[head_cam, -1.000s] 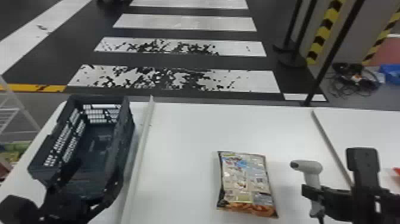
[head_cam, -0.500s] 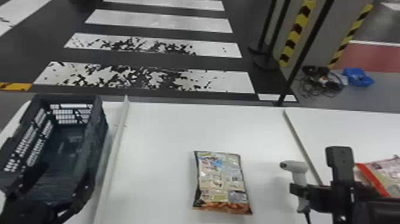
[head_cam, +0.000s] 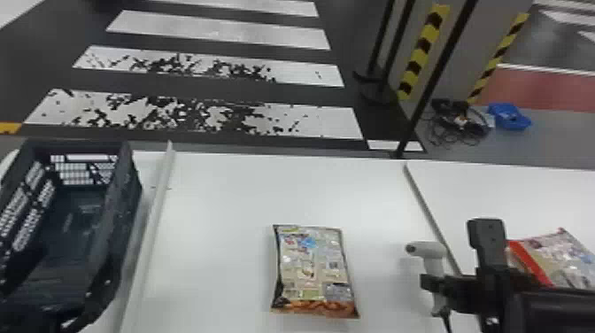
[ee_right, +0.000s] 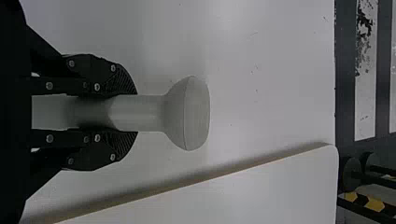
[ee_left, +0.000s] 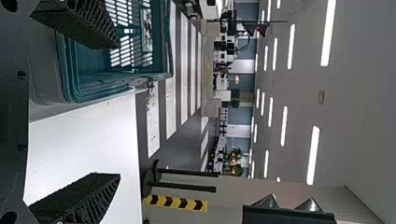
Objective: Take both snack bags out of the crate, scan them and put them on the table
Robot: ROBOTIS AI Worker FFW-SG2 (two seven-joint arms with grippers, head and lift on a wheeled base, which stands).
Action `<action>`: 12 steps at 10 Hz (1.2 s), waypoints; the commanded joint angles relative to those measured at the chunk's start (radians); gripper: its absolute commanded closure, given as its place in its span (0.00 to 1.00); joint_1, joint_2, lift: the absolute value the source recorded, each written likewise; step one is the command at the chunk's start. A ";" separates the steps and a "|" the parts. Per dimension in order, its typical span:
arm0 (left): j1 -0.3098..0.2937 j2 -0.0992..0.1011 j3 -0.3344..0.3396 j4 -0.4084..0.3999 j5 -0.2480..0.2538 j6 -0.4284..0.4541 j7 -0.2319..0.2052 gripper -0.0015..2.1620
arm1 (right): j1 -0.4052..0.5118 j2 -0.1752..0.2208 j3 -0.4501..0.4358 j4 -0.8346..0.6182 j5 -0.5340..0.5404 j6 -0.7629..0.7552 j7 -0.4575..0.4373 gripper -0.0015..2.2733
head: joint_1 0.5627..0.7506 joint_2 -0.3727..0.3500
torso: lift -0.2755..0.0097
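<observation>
From over here I see the robot's left claw [head_cam: 73,263] hanging low at its left side, the two black fingers [ee_left: 81,198] spread wide apart, nothing between them. The right arm [head_cam: 558,310] reaches in from its own side, low down, and ends in the right claw [head_cam: 431,283], whose ridged fingers [ee_right: 123,83] sit drawn in close, side by side, in a firm grip.

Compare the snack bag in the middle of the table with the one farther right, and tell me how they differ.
The middle bag has a brown-orange band at its near end; the right-hand bag has a red band along its left edge.
The middle bag lies left of the scanner, the right-hand bag right of it.
Both are outside the crate.
</observation>
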State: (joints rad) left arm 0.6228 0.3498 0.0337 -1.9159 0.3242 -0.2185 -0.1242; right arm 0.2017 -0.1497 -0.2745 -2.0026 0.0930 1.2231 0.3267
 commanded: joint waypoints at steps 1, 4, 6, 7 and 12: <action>0.000 0.000 0.000 0.000 0.001 0.000 0.000 0.00 | -0.001 0.001 0.001 0.016 -0.001 -0.012 0.000 0.99 | 0.70 0.29 | 0.64; 0.002 0.000 0.000 0.002 0.001 0.000 0.000 0.00 | -0.004 0.001 0.001 0.030 0.001 -0.030 -0.001 0.99 | 0.70 0.29 | 0.64; 0.000 0.001 0.000 0.000 -0.001 0.000 0.000 0.00 | -0.005 0.001 0.003 0.035 0.005 -0.030 -0.001 0.99 | 0.70 0.29 | 0.64; 0.002 0.000 0.000 0.000 -0.001 0.000 0.000 0.00 | -0.007 0.001 0.008 0.042 0.010 -0.033 -0.001 0.99 | 0.70 0.29 | 0.64; 0.002 0.000 0.000 0.000 -0.001 0.000 0.000 0.00 | -0.008 0.001 0.012 0.056 0.011 -0.036 -0.009 0.90 | 0.70 0.29 | 0.64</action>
State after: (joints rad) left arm 0.6243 0.3497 0.0337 -1.9161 0.3236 -0.2185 -0.1242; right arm 0.1931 -0.1488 -0.2626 -1.9484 0.1043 1.1864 0.3181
